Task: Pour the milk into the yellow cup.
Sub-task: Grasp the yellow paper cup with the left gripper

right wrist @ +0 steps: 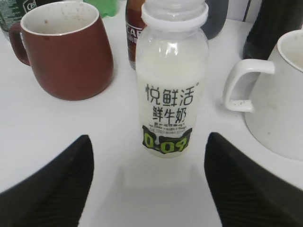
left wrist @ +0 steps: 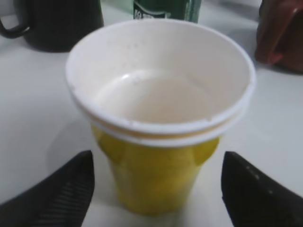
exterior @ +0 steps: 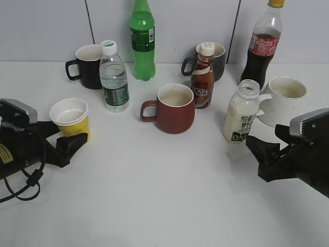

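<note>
Exterior view: four mugs, five bottles including milk (exterior: 241,113), one yellow cup (exterior: 71,118).

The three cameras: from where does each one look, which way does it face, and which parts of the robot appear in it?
Exterior view: from the front, slanting down on the table; both grippers show, left gripper and right gripper.
Left wrist view: low behind the open fingers, facing the yellow cup between them.
Right wrist view: low behind its open fingers, facing the milk, beside the white mug.
Shared: both wrist views show the red-brown mug, and the exterior view shows everything.
</note>
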Controlling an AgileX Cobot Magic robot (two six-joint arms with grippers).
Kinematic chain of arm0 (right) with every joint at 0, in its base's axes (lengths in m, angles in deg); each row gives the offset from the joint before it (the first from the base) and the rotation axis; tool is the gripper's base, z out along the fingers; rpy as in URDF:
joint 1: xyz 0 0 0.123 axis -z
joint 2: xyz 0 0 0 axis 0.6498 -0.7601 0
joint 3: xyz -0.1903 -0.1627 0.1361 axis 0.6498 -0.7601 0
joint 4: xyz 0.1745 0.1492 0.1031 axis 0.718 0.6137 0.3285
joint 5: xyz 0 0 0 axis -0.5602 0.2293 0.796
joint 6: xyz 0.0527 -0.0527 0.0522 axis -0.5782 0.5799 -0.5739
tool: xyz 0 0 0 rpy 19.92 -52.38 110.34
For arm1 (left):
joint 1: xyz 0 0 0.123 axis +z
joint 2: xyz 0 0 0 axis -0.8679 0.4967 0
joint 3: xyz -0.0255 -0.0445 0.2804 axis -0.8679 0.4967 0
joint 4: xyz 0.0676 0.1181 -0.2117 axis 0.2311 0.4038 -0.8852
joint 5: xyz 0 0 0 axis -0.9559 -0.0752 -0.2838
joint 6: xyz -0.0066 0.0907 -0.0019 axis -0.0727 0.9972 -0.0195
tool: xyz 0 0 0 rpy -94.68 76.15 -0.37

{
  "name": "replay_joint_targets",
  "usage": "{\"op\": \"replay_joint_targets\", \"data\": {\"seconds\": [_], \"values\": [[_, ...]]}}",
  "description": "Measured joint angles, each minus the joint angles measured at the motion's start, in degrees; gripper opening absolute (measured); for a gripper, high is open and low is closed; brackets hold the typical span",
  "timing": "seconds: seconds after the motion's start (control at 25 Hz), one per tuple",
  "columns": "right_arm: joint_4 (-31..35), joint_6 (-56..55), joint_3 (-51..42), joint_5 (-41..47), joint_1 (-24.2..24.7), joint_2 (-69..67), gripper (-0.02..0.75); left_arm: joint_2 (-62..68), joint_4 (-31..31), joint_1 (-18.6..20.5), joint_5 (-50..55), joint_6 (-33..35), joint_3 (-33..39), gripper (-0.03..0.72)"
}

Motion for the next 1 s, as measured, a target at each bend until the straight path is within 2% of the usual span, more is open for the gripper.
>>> {"op": "replay_joint_targets", "data": {"seconds": [0.6, 0.8, 0.84, 0.92, 1.0], "values": [[0.64, 0.25, 0.00, -0.05, 0.00, -0.07, 0.543, 7.16, 4.53, -1.09, -0.10, -1.75, -11.46, 0.615], [0.64, 0.27, 1.21, -0.05, 0.00, -0.80, 0.543, 7.73, 3.11, -1.07, -0.05, -1.82, -11.98, 0.509], [0.64, 0.27, 1.71, -0.10, 0.00, -1.41, 0.543, 7.73, 3.11, -1.07, -0.05, -1.82, -11.98, 0.509], [0.50, 0.27, 2.72, -0.10, 0.00, -2.88, 0.543, 7.73, 2.34, -1.07, -0.33, -1.88, -12.09, 0.412], [0.45, 0.27, 3.69, -0.10, 0.00, -4.13, 0.543, 7.73, 2.28, -1.07, -0.51, -1.90, -12.09, 0.381]]}}
